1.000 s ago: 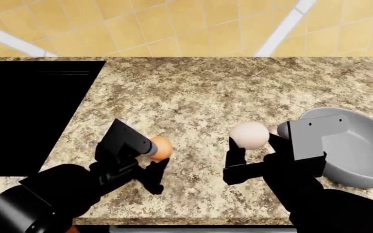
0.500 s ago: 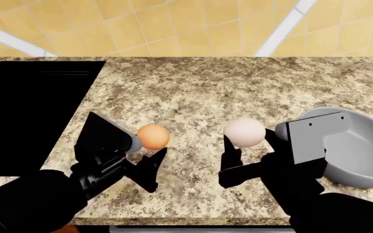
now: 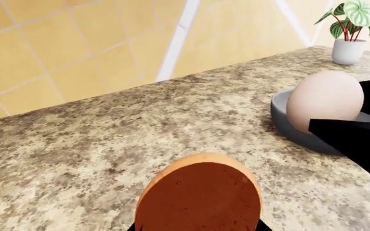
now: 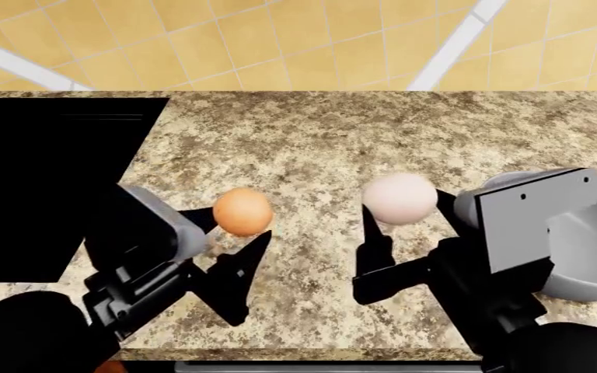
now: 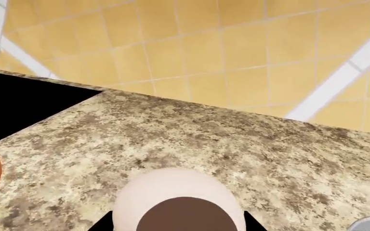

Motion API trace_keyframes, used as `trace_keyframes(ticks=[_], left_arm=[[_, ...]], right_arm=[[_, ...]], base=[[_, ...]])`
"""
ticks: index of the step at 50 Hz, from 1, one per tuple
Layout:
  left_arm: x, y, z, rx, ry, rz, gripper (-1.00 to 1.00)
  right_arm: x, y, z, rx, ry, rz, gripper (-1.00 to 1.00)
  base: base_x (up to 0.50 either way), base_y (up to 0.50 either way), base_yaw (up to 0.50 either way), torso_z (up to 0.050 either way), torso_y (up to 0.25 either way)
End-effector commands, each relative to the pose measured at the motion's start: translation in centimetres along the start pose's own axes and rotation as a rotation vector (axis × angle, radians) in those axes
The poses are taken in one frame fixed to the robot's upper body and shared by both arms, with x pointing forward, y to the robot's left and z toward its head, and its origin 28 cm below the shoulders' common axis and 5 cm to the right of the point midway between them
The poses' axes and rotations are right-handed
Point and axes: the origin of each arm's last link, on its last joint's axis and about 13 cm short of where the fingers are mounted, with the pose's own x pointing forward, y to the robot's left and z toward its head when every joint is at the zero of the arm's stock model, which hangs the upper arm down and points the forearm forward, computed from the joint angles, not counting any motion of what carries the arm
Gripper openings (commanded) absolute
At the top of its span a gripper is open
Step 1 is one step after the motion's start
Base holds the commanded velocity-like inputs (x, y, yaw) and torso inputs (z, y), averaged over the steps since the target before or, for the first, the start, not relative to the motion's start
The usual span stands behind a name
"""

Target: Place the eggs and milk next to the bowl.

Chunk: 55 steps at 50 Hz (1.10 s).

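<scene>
Nearest the robot, the left gripper (image 4: 239,233) held the orange-brown egg (image 4: 242,210) between its dark fingers, closed on it and lifted above the speckled counter (image 4: 309,148); in the left wrist view the same egg (image 3: 201,195) filled the foreground. Beside it, the right gripper (image 4: 403,221) was closed on the pale egg (image 4: 399,198), likewise clear of the counter, with that egg (image 5: 178,202) sitting low in the right wrist view. Just beyond and to the right stood the grey bowl (image 4: 589,256), partly hidden by the right wrist; from the left wrist view the pale egg (image 3: 324,96) hung in front of its rim. A potted plant (image 3: 350,29) stood far off on the counter. The milk was not visible in any view. Both eggs were judged light, smooth, slippery and brittle, so a gentle pinch across the widest middle, with a slow, soft set-down beside the bowl, seemed wisest; too much squeeze could crack them, too little could let them roll free. Compared with a second before, both eggs sat higher above the counter, the orange-brown one had drawn back towards the left, and the right wrist had shifted rightwards, covering more of the bowl.
</scene>
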Motion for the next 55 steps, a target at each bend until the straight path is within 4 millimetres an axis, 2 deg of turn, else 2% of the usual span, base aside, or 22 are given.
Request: trace_keyframes(ticks=[1,7,55], left_arm=[[-0.43,-0.79,0.92,-0.001,-0.051,-0.008,-1.00],[-0.45,-0.93,1.12,0.000,-0.058,-0.015,-1.00],[-0.42,-0.67,1.26,-0.003,-0.063,0.000,-1.00]], right_arm=[[-1.40,-0.14,0.47,-0.081,-0.005,-0.032,-1.00],[-1.66,-0.19,0.50,-0.075,-0.009,-0.042,-1.00],[-2.13,-0.02,0.54,-0.074,-0.008,-0.050,-1.00]], base=[[0.00,0.00,0.00,0.000,0.000],[0.00,-0.03,0.00,0.000,0.000],[0.04,-0.50,0.00,0.000,0.000]])
